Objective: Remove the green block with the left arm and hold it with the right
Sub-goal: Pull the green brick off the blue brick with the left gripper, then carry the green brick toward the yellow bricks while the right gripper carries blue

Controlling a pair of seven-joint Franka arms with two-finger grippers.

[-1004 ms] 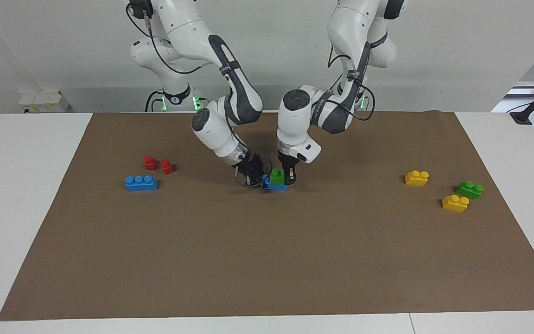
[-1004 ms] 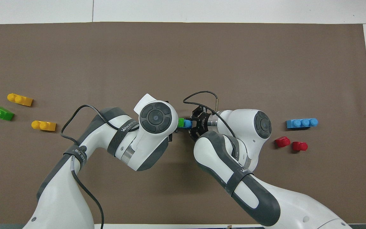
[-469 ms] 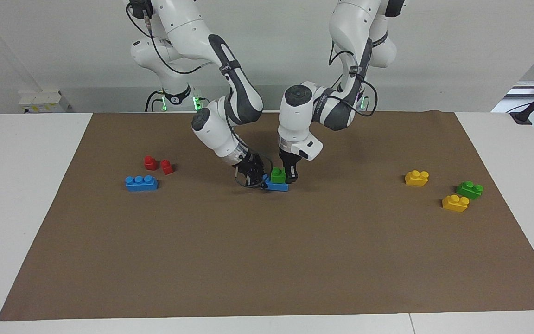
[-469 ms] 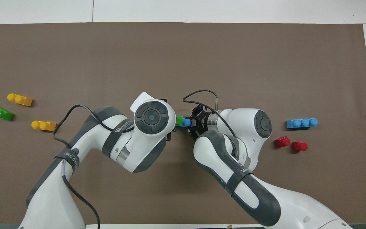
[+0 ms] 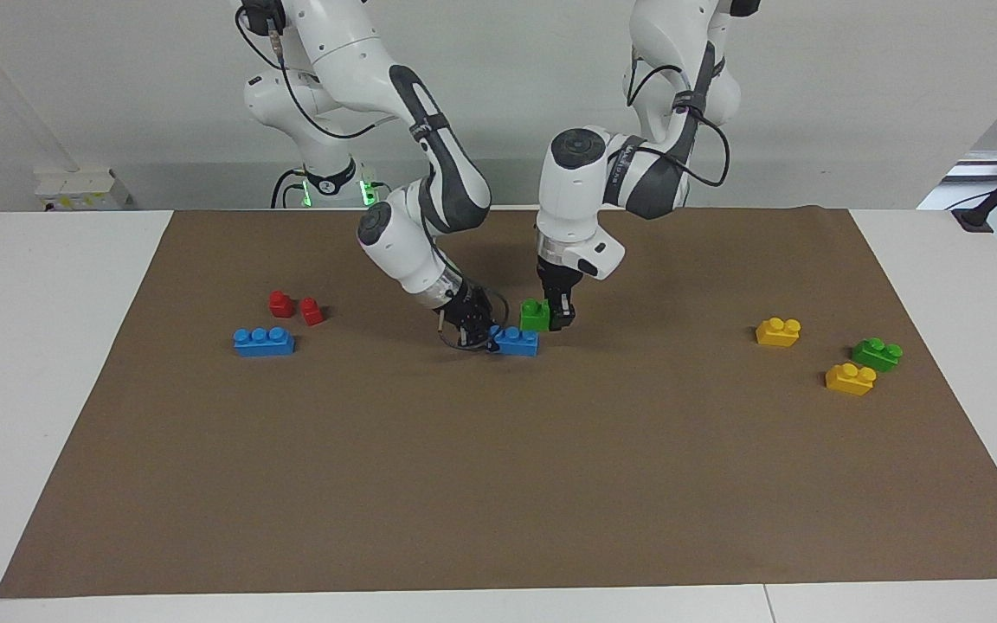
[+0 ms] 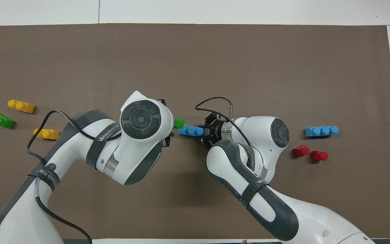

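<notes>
Brown paper mat [image 5: 498,484] covers the white tabletop. Mid-table, the right gripper [image 5: 479,333] clamps one end of a blue plastic brick [image 5: 517,342] lying on the mat. Just above it, the left gripper [image 5: 550,313] holds the small green plastic block [image 5: 535,314], lifted clear of the blue brick.

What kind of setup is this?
Likely a robotics lab bench: two arms at a white table with a brown mat, toy bricks scattered on it, the left gripper holding a green block.
</notes>
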